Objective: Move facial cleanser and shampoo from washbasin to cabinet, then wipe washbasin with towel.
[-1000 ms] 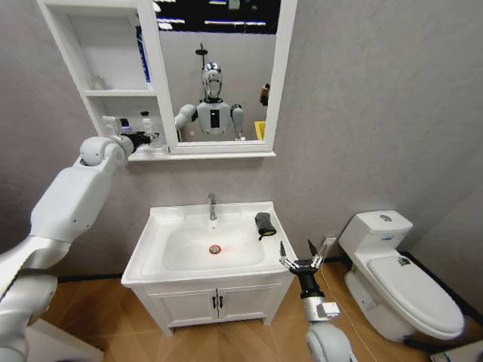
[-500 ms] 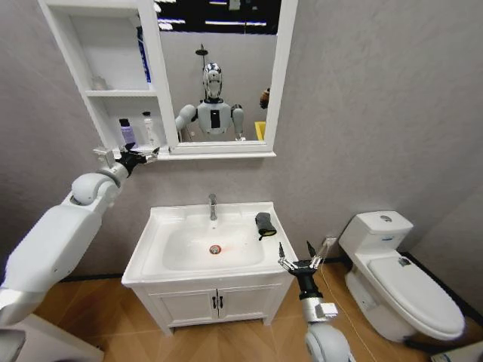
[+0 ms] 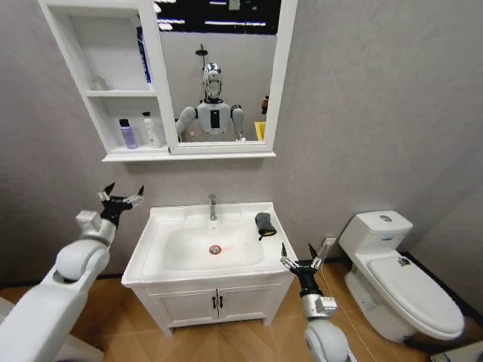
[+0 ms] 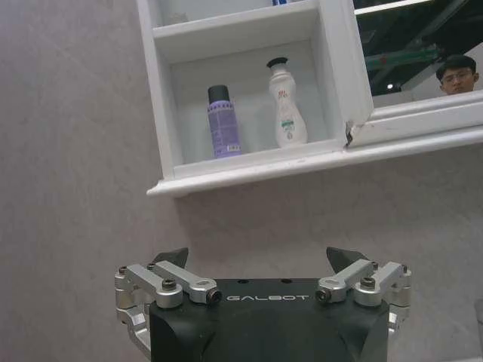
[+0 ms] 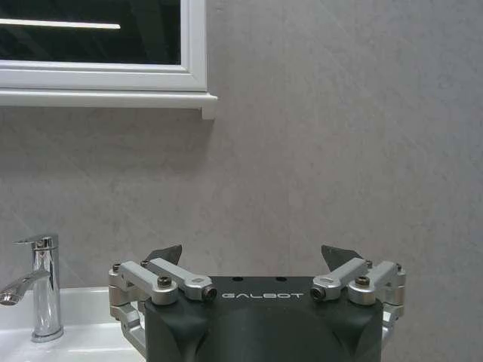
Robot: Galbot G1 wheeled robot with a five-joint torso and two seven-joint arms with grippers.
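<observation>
On the bottom shelf of the cabinet [image 3: 113, 98] stand a purple bottle [image 3: 128, 133] and a white bottle with a black cap [image 3: 149, 130]. The left wrist view shows the same purple bottle [image 4: 224, 121] and white bottle [image 4: 287, 105]; which is the facial cleanser and which the shampoo I cannot tell. My left gripper [image 3: 121, 200] [image 4: 260, 260] hangs open and empty below the shelf, left of the washbasin [image 3: 162, 219]. The dark towel [image 3: 264, 223] lies on the basin's right rim. My right gripper [image 3: 300, 256] [image 5: 253, 256] is open at the basin's front right corner.
A chrome tap [image 3: 212, 206] [image 5: 41, 286] stands at the basin's back, with a red-ringed drain [image 3: 215, 249] in the bowl. Below is a low two-door cupboard [image 3: 215, 302]. A toilet [image 3: 400, 279] stands to the right. The mirror [image 3: 219, 72] adjoins the shelves.
My left gripper has drawn back from the cabinet's bottom shelf and dropped down beside the washbasin. Both bottles stay on the shelf. The right arm has barely moved.
</observation>
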